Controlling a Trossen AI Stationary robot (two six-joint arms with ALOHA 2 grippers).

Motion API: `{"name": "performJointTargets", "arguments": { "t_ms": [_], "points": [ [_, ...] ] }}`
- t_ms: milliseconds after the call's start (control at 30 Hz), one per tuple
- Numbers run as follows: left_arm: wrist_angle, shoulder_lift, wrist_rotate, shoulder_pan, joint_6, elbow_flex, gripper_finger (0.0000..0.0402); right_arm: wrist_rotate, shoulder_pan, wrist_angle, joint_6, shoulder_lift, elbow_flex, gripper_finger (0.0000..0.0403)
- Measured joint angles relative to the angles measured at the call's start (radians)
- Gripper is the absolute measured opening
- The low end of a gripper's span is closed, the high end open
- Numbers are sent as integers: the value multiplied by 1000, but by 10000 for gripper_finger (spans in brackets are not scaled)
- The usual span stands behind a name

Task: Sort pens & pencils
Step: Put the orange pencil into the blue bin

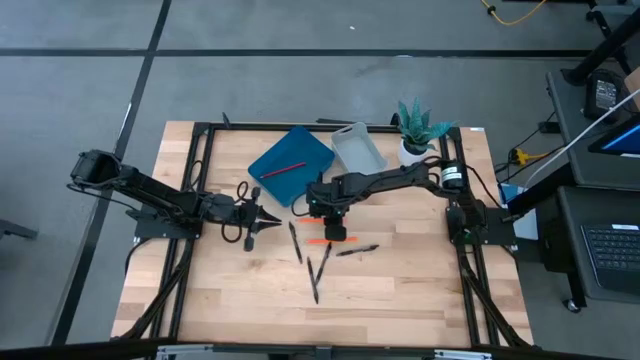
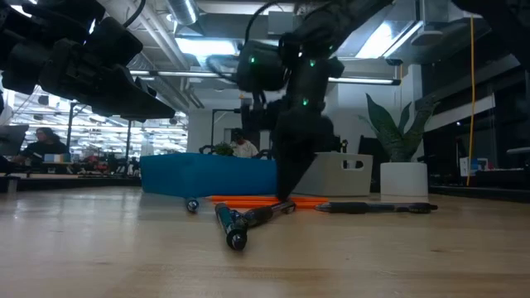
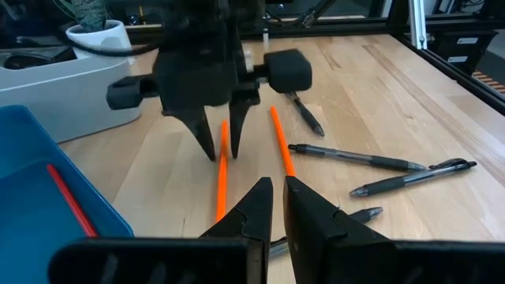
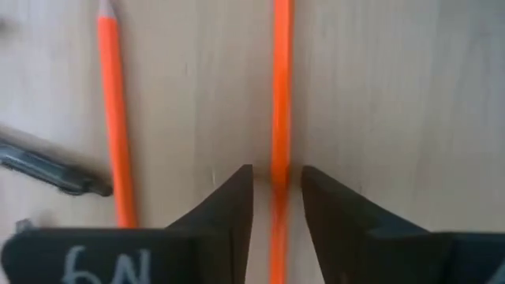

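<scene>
Right gripper (image 4: 276,189) down at mid-table, pointing straight at the wood, fingers parted narrowly and straddling an orange pencil (image 4: 281,87) lying flat between them; whether the pads press it, cannot tell. Pencil's long axis running straight through the gap, away from the wrist camera. Second orange pencil (image 4: 114,118) just beside it, near parallel, sharpened tip at the far end. From the left wrist, both orange pencils (image 3: 222,177) seen side by side, apart, pointing roughly from the left gripper toward the right arm's side of the table. Left gripper (image 3: 273,197) low over the table left of the pile, tips nearly together, holding nothing. Black pens (image 1: 318,268) scattered flat on the wood near the right gripper, long axes at mixed angles, some crossing. One red pencil (image 1: 282,169) lying diagonally in the blue tray (image 1: 300,148); grey tray (image 1: 357,147) just beside it.
</scene>
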Motion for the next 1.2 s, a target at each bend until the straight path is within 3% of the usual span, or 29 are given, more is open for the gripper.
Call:
{"name": "performJointTargets", "arguments": {
  "t_ms": [267,600,800,1200],
  "points": [
    [-18,0,0,0,0,0,27,-1,0,-8,-25,30,2,93],
    [-18,0,0,0,0,0,27,-3,-2,-31,-28,32,9,11],
    [-18,0,0,0,-1,0,27,-4,-1,-34,-27,32,9,27],
    [-18,0,-1,0,-1,0,27,-63,-5,-54,-23,32,9,9]
  ]
}}
